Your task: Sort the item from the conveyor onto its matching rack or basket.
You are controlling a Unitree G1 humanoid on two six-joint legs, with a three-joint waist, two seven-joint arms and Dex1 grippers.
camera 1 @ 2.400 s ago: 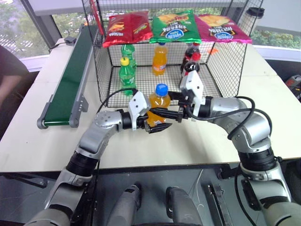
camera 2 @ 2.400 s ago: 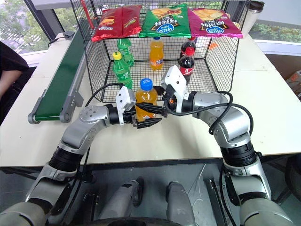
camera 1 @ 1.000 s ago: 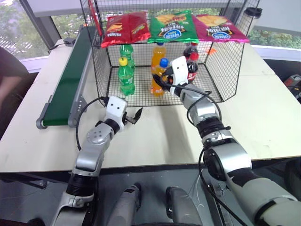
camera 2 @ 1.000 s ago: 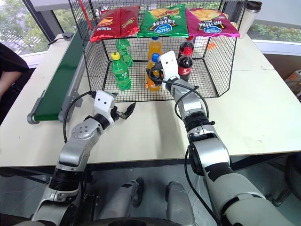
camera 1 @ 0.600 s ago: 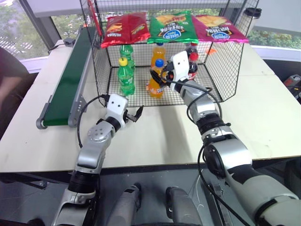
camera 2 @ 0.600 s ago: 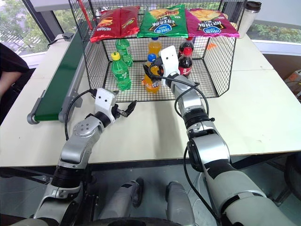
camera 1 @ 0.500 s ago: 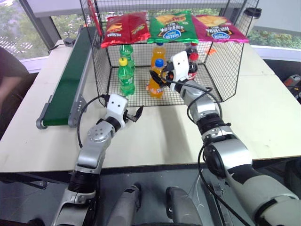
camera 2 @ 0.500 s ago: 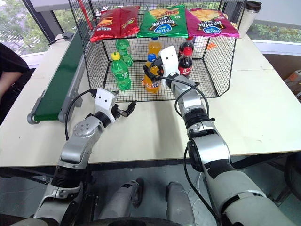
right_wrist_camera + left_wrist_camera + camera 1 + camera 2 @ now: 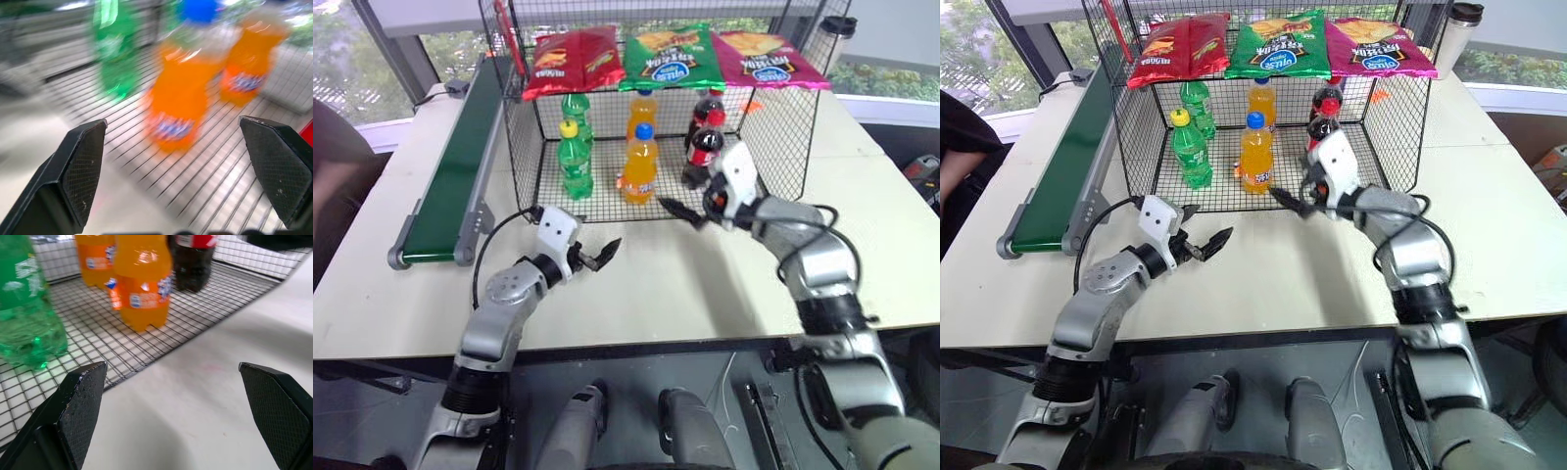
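Left eye view: right arm (image 9: pixel 803 245) bent, fingers (image 9: pixel 677 209) apart.

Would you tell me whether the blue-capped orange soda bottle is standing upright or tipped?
Upright: the orange soda bottle stands cap-up on the cage floor.

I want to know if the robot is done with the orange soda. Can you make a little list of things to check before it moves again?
1. Orange soda bottle standing upright inside the cage: ok.
2. Right gripper open and off the bottle: ok.
3. Left gripper open and holding nothing: ok.
4. Bottle lined up in front of the other orange soda: ok.
5. Next item waiting on the conveyor: not ok, none on the belt.
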